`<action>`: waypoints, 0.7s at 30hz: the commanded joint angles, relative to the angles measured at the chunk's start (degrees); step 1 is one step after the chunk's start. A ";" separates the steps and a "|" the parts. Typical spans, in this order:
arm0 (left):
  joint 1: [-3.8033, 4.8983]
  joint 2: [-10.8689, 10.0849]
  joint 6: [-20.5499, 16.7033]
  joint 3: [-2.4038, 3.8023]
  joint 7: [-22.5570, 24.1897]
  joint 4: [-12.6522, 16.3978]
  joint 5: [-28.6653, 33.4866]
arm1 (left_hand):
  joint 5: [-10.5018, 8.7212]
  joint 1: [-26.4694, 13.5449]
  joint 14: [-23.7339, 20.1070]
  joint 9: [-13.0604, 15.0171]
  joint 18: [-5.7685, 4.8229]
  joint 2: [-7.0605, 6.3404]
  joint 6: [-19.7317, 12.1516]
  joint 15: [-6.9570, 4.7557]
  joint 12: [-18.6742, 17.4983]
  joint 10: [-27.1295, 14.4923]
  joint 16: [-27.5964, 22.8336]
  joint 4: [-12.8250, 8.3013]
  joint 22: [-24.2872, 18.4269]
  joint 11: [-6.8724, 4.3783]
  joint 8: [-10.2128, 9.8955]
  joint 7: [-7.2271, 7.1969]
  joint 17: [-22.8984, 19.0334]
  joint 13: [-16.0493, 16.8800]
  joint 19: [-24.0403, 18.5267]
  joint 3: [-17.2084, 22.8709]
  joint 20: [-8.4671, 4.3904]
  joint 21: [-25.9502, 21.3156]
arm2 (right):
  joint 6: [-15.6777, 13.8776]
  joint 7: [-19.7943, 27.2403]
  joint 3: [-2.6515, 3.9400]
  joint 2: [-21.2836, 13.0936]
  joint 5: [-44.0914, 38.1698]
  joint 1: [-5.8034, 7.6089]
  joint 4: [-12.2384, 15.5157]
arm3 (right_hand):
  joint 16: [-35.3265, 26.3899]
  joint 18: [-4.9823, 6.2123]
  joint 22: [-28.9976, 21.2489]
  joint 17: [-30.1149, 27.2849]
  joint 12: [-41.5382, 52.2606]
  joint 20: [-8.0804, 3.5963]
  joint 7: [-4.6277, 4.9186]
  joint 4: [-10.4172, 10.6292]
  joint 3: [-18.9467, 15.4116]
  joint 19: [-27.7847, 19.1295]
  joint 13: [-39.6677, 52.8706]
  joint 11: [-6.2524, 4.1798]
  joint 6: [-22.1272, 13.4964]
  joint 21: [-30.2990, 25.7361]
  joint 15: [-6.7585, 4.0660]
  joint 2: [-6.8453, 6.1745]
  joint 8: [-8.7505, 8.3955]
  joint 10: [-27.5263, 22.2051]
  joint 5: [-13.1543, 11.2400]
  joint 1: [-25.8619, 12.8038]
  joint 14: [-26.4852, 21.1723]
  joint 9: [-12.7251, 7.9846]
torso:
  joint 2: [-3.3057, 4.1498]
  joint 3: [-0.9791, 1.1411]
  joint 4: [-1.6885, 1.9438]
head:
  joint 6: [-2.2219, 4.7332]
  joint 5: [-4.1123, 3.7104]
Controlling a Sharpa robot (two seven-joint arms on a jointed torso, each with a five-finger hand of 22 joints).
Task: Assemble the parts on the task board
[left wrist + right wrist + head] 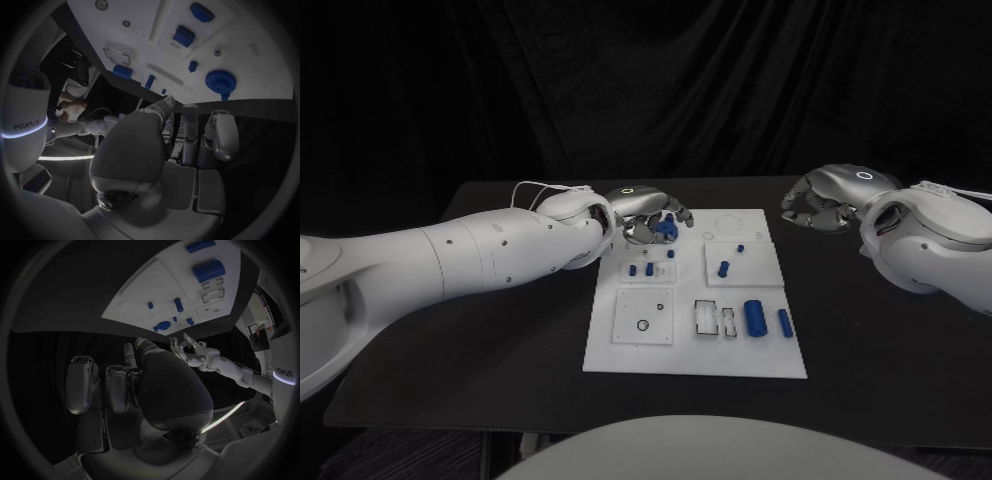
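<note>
Got the left hand (643, 212) hovering over the task board's (697, 360) far left corner, fingers spread and gripping nothing, with the round blue part (666, 228) sitting on the board just beside the fingertips. Can't tell from up top whether there's any contact, but the left wrist view says apart. Got the right hand (822, 200) off the board's far right corner, holding nothing either, fingers loosely out.

Biggest worry from here, just guessing: closing on that round part so near the board's far edge. Come in off-centre and expect to shove it off the board onto the black table instead of lifting it. Also easy to clip the small blue pegs (643, 269) standing just nearer on the board if the wrist drops too low.

As for holders: two rectangular slots (708, 318) near the board's near edge, looking empty as far as visible. Right beside them, a long blue cylinder (754, 317) and a shorter blue piece (785, 322) lying loose, not seated in anything. On the board's near left square, just two small dark rings (642, 325).
</note>
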 commanded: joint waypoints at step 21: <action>-1.28 2.61 2.11 0.07 -4.98 -3.01 -11.67 | 2.82 -2.87 5.75 -6.62 -1.34 -0.61 7.19 -0.24 2.55 6.43 6.54 0.08 11.11 0.18 0.91 2.96 4.92 -3.61 4.23 -4.95 -0.16 4.70 | -0.01 0.39 0.04 0.58 -0.25 -0.13 -0.42 | 0.20 0.02 11.49 13.30 -0.04 -0.18 -0.09 -0.08 0.29 1.15 14.30 0.09 0.68 0.29 -0.06 -0.21 0.42 5.05 0.20 -0.01 5.48 0.09 | 0.39 -0.32 -0.29 | -0.01 0.25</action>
